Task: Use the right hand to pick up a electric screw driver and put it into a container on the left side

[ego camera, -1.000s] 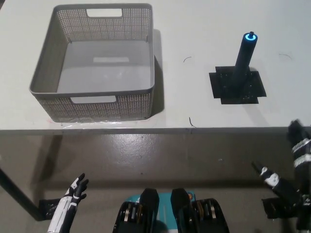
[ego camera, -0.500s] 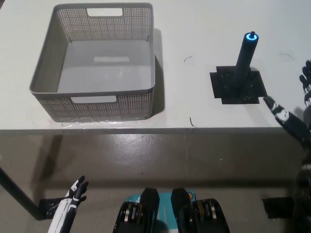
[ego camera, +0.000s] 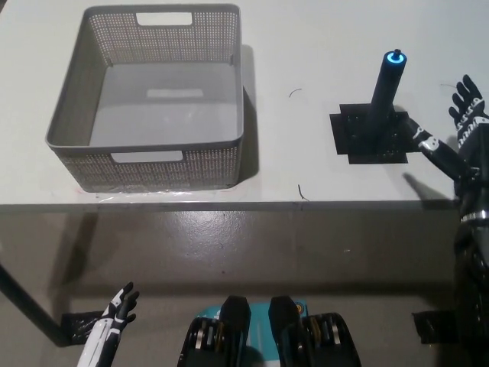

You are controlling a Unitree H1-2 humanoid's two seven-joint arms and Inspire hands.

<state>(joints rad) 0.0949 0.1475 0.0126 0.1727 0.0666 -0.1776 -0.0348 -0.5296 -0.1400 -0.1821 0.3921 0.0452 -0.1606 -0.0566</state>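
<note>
**Reaching for the upright screwdriver**

While the screwdriver (ego camera: 384,93) stands on its black mat (ego camera: 373,136) near the table's (ego camera: 306,46) right edge, the right hand (ego camera: 461,134) hovers just beside it, nearer that edge, fingers spread and holding nothing. Nothing is gripped yet; the step in hand looks like the approach to the grasp.

To do it well, the hand should come in level from the right-edge side and wrap the dark barrel around its middle, well below the glowing blue ring at the top. A push on the upper part could tip it, since it rests on a narrow base. Closing evenly from both sides, then lifting straight up before carrying it across, should keep it from toppling or dragging the mat.

The screwdriver's long axis runs vertically off the table. In the head view it leans slightly toward the far edge, which is probably only the steep camera angle. Its lit end points up and its base sits on the mat.

The grey basket (ego camera: 72,115) waits empty by the table's left edge, well apart from the tool. The left hand (ego camera: 114,310) rests low, off the table beyond its near edge, fingers loosely apart.
</note>
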